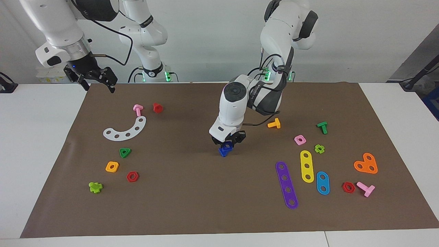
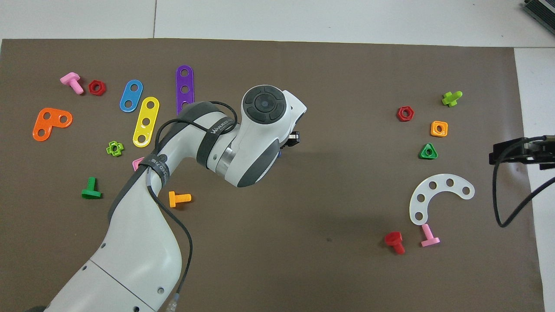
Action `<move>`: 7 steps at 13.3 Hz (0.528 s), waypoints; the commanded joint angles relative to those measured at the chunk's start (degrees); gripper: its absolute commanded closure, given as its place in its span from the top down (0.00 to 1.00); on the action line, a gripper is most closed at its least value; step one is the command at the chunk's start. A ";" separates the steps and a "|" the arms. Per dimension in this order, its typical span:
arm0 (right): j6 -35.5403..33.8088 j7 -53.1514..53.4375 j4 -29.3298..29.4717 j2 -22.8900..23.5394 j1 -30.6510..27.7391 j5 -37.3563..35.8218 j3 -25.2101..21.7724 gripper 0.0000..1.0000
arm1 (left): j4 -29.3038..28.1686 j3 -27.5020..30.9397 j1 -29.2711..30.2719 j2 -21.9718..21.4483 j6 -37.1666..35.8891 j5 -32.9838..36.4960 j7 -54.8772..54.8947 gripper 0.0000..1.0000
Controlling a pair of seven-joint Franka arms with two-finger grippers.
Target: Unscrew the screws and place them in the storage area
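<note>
The dark-blue screw with its blue nut is held above the brown mat near the mat's middle. My left gripper points down onto it, and its fingers close around the upper blue part. In the overhead view the left hand covers the screw, and only a sliver of blue shows beside the wrist. My right gripper waits raised and open over the middle of the mat's edge at the right arm's end, and it holds nothing. It also shows in the overhead view.
Toward the right arm's end lie a white arc plate, a green triangular nut, an orange square nut and a red nut. Toward the left arm's end lie an orange T-bolt and purple and yellow strips.
</note>
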 commanded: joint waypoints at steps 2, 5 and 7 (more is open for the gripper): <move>0.92 -1.13 -1.66 -1.52 0.28 -0.81 -0.06 1.00 | 0.78 -0.18 4.99 -0.21 -2.42 -0.90 2.26 0.40; 2.24 2.02 -1.05 -0.73 0.99 -0.90 1.08 1.00 | -4.74 -0.27 10.08 -2.93 -2.25 -0.99 10.87 0.37; 4.17 5.28 -0.96 0.41 1.95 -0.99 3.45 1.00 | -7.83 -0.36 12.72 -4.16 -1.89 -1.34 16.32 0.37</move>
